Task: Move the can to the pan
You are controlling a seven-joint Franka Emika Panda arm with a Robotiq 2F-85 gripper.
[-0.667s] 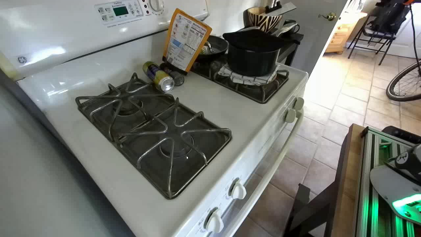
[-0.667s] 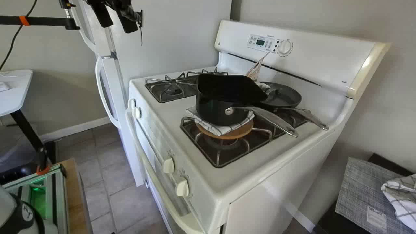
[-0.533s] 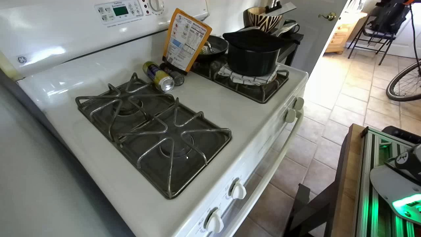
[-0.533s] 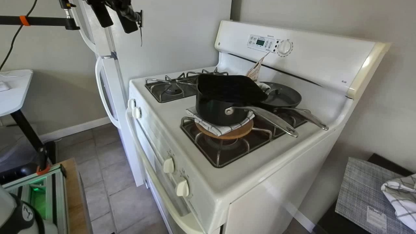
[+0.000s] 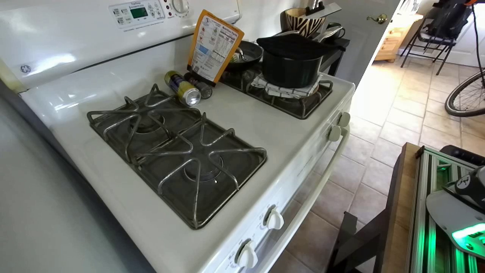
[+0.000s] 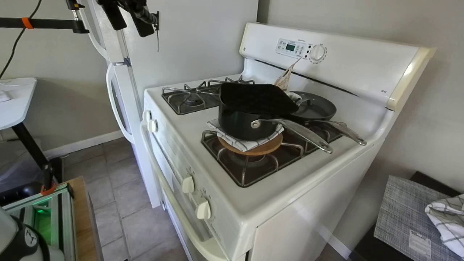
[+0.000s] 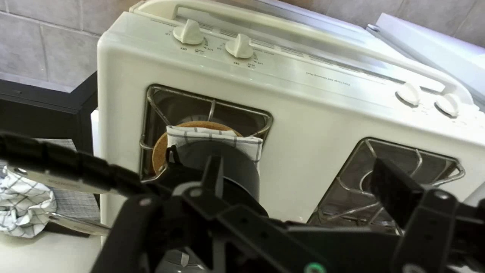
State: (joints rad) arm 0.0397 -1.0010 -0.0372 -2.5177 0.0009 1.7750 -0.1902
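Yellow-sided, the metal can (image 5: 182, 88) lies on its side, seen in an exterior view at twelve o'clock of the double burner grate (image 5: 166, 153); whether the two touch cannot be told. State of the gripper (image 7: 297, 167): released, its fingers (image 7: 396, 189) spread wide with nothing between them in the wrist view, where the can does not show. Step in hand, by judgement: approach and grasp. Centre the gripper over the can's middle, set the fingers to close across its axis, and descend squarely; an off-centre push may roll it. Allow for the dark cylindrical container (image 5: 202, 85) close at three o'clock, which probably leaves little room for one finger, and for the orange-edged pouch (image 5: 215, 47) at one o'clock. The black saucepan (image 5: 291, 68), the destination, stands near three o'clock of the can. Orientation: the silvery end points to half past four; the long axis runs from there to half past ten.
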